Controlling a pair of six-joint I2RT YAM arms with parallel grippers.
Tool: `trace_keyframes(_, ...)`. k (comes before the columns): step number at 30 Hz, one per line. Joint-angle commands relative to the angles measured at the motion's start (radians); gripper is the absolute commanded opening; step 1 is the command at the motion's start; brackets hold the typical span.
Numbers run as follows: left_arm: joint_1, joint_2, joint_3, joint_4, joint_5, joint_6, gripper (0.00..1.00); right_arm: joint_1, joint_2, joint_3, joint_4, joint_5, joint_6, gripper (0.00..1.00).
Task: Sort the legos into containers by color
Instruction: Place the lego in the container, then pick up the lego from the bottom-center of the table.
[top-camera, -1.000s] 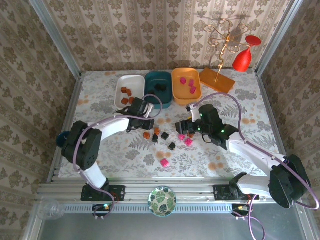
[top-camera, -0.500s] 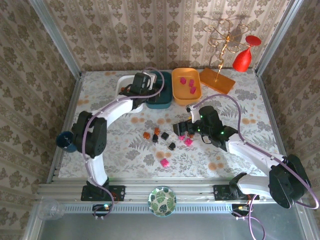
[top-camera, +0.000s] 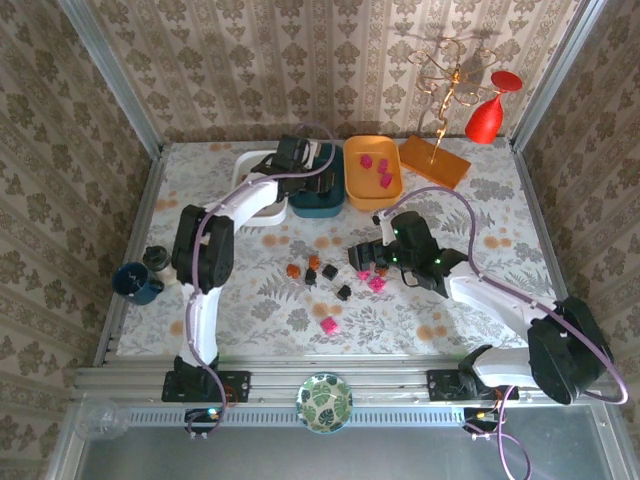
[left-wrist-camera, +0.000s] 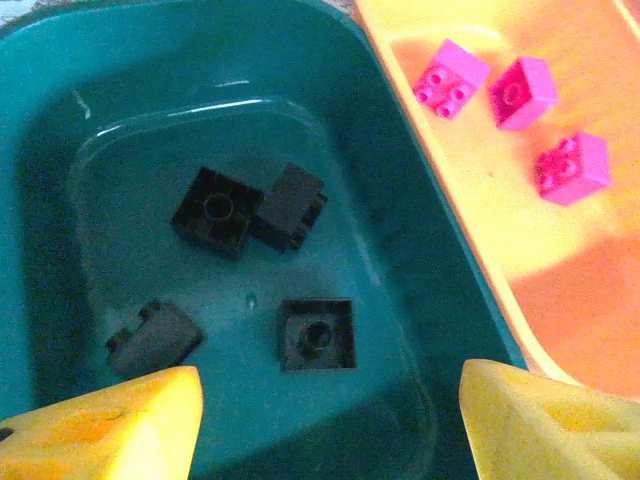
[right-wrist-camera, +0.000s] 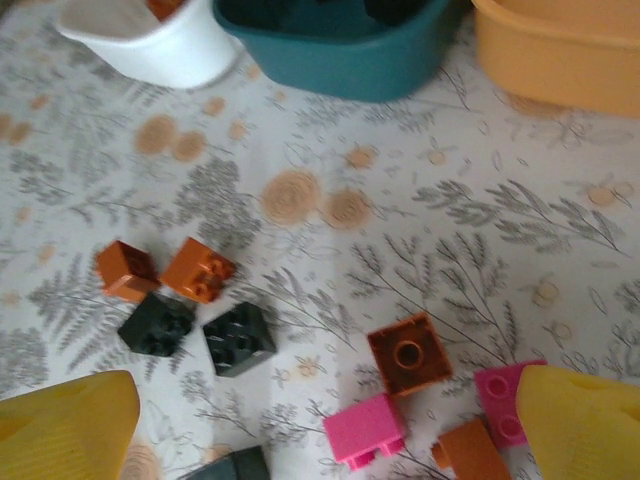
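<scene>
My left gripper (left-wrist-camera: 325, 428) (top-camera: 310, 172) hangs open over the dark teal tub (left-wrist-camera: 420, 200) (top-camera: 318, 200), nothing between its yellow fingers. Several black legos lie in that tub, one (left-wrist-camera: 316, 334) just beyond the fingertips. Three pink legos (left-wrist-camera: 522, 92) lie in the orange tub (left-wrist-camera: 520, 260) (top-camera: 372, 192). The white tub (right-wrist-camera: 165, 50) stands left of the teal one. My right gripper (right-wrist-camera: 325, 432) (top-camera: 362, 257) is open well above loose legos on the table: brown-orange (right-wrist-camera: 409, 353), pink (right-wrist-camera: 366, 430), black (right-wrist-camera: 238, 338), orange (right-wrist-camera: 197, 269). A lone pink lego (top-camera: 329, 325) lies nearer the front.
A flat orange board with a gold wire stand (top-camera: 434, 160) and a red glass (top-camera: 487, 115) stand at the back right. A blue cup (top-camera: 133, 282) sits at the left edge. A round patterned dish (top-camera: 324, 402) rests on the front rail.
My left gripper travelled from mid-table back to the teal tub and opened wider. My right gripper opened wider and stayed over the loose bricks.
</scene>
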Motion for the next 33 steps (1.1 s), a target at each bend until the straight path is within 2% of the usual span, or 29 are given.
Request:
trace_keyframes(1, 0.000, -0.207, -0.141, 0.041, 0.016, -0.003, 0.73, 0.032, 0.028, 0.065, -0.138, 0.108, 0.020, 0.96)
trace_keyframes(8, -0.008, -0.614, -0.668, 0.186, 0.060, -0.057, 0.77, 0.157, 0.015, 0.037, -0.300, 0.261, 0.074, 0.85)
trace_keyframes(12, -0.012, -0.778, -0.849, 0.175, 0.053, -0.073, 0.77, 0.199, -0.007, -0.002, -0.350, 0.317, 0.099, 0.79)
trace_keyframes(14, -0.018, -0.848, -0.922, 0.178, 0.049, -0.084, 0.77, 0.254, -0.020, -0.020, -0.336, 0.286, 0.083, 0.79)
trace_keyframes(17, -0.020, -0.915, -0.996, 0.158, 0.023, -0.077, 0.78, 0.347, -0.019, -0.027, -0.303, 0.199, 0.073, 0.80)
trace_keyframes(20, -0.003, -0.952, -1.048, 0.135, -0.006, -0.067, 0.79, 0.435, 0.010, -0.023, -0.265, 0.177, 0.077, 0.82)
trace_keyframes(23, 0.023, -0.986, -1.098, 0.150, 0.033, -0.071, 0.80, 0.498, 0.084, 0.011, -0.239, 0.171, 0.099, 0.82)
trace_keyframes(26, 0.071, -1.033, -1.142, 0.162, 0.126, -0.068, 0.81, 0.549, 0.194, 0.056, -0.232, 0.196, 0.119, 0.78)
trace_keyframes(33, 0.087, -1.208, -1.207, 0.012, 0.227, -0.147, 0.82, 0.580, 0.310, 0.105, -0.206, 0.233, 0.168, 0.63)
